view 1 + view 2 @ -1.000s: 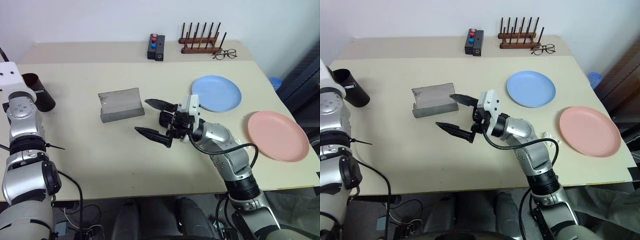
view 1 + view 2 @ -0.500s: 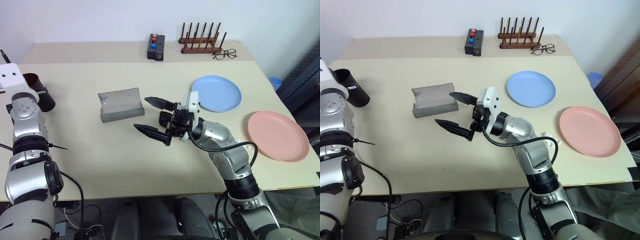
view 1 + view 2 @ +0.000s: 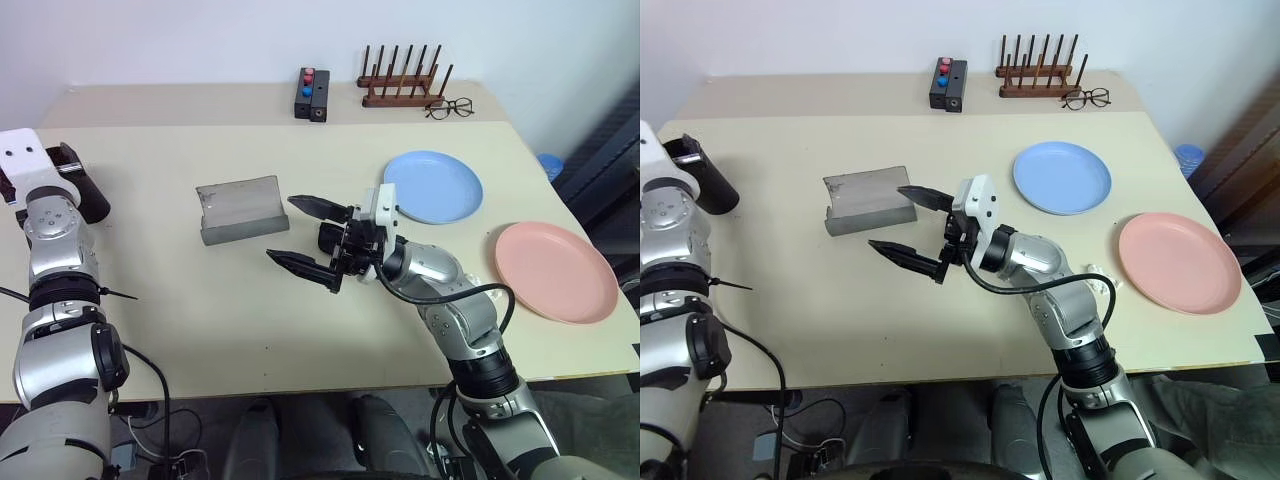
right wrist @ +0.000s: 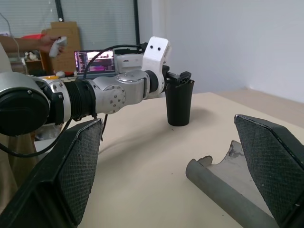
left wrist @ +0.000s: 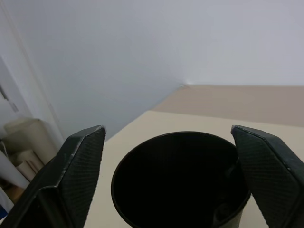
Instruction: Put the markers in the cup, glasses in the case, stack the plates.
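Observation:
The dark cup (image 3: 90, 198) stands at the table's far left edge. My left gripper (image 5: 167, 130) hangs just above its mouth, open, with one finger on each side of the rim. The cup's inside (image 5: 175, 190) is too dark to read. The grey case (image 3: 240, 208) lies open at mid-table. My right gripper (image 3: 281, 230) hovers just right of it, open and empty, pointing left. The light blue plate (image 3: 432, 186) and the pink plate (image 3: 556, 270) lie apart on the right side. The markers are out of view.
At the table's back stand a black box with red and blue buttons (image 3: 313, 93), a wooden peg rack (image 3: 405, 82) and clear-lens eyeglasses (image 3: 450, 107). Beyond the table's left end, a person's hand (image 4: 52, 43) holds a controller near a laptop (image 4: 92, 61).
My left gripper's fingers have opened over the cup, and the slim dark thing that stuck up beside it no longer shows. The right arm has kept still.

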Controlling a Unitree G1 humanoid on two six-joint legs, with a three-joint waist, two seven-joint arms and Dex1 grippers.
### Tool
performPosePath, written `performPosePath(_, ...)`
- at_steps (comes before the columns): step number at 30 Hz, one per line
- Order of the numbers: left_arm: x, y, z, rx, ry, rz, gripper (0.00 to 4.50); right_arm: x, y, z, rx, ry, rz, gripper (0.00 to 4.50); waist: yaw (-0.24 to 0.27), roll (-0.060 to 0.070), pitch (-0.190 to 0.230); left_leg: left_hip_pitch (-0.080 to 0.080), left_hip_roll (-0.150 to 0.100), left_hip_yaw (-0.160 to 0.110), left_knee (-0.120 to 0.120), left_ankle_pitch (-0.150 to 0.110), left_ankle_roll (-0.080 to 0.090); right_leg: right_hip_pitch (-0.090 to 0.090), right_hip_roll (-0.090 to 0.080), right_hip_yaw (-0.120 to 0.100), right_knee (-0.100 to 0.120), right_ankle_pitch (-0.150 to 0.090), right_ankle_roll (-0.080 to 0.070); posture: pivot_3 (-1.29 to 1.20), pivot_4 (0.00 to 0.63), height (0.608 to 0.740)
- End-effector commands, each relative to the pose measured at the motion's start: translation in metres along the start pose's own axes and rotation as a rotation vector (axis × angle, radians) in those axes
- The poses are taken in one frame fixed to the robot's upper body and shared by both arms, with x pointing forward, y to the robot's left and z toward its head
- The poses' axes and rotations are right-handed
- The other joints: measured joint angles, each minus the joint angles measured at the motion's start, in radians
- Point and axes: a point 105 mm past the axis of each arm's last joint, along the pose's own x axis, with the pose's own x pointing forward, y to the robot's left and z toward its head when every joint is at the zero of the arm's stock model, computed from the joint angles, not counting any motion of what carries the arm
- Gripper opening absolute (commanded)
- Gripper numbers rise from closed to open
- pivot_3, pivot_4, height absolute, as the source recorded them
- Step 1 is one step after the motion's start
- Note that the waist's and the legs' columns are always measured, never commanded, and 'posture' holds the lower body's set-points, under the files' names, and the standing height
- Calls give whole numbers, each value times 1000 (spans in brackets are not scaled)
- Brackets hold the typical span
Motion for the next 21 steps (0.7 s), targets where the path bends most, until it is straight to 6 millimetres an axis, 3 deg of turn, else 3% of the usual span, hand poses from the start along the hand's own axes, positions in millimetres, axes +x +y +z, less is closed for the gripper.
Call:
performPosePath(1, 3, 3, 26, -46, -89, 10, 4450, 2, 5, 12, -37, -33, 23, 4500, 0, 0, 0, 0, 0, 0, 0, 0, 0, 0, 0, 0, 0, 0, 0, 0, 150, 740)
performPosePath(4, 2, -18, 56, -194, -151, -104, 4450, 0, 4, 11, -41, -26, 20, 4500, 3, 0, 0, 0, 0, 0, 0, 0, 0, 0, 0, 0, 0, 0, 0, 0, 150, 740)
performPosePath(8, -31, -90, 74, -290, -95, -605, 4450, -2, 3, 10, -48, -12, 17, 4500, 8, 0, 0, -1, 0, 0, 0, 1, -1, 0, 0, 0, 0, 0, 0, 0, 150, 740)
performPosePath(12, -78, -138, 52, -130, 51, -925, 4450, -4, 1, 8, -62, 3, 17, 4500, -6, 1, 0, 0, 0, 0, 0, 1, -1, 1, 0, 0, 0, 0, 0, 0, 150, 740)
performPosePath(15, -117, -158, 32, -37, 179, -1191, 4450, -6, -1, 6, -83, 27, 18, 4500, -14, 1, 0, 1, 0, 0, -1, 0, -1, 0, 1, 0, 1, 0, 0, 0, 150, 740)
performPosePath(17, -136, -161, 17, 45, 268, -1327, 4450, -10, -3, 5, -98, 47, 17, 4500, -18, 1, 1, 0, 1, -1, -1, 0, -1, -1, 1, 0, 1, 0, 0, 0, 150, 740)
performPosePath(21, -142, -154, -1, 226, 374, -1440, 4450, -17, -5, 3, -120, 81, 17, 4500, -19, 1, 1, 0, 1, -1, -2, 0, 0, -1, 1, 1, 1, 0, -1, 0, 150, 740)
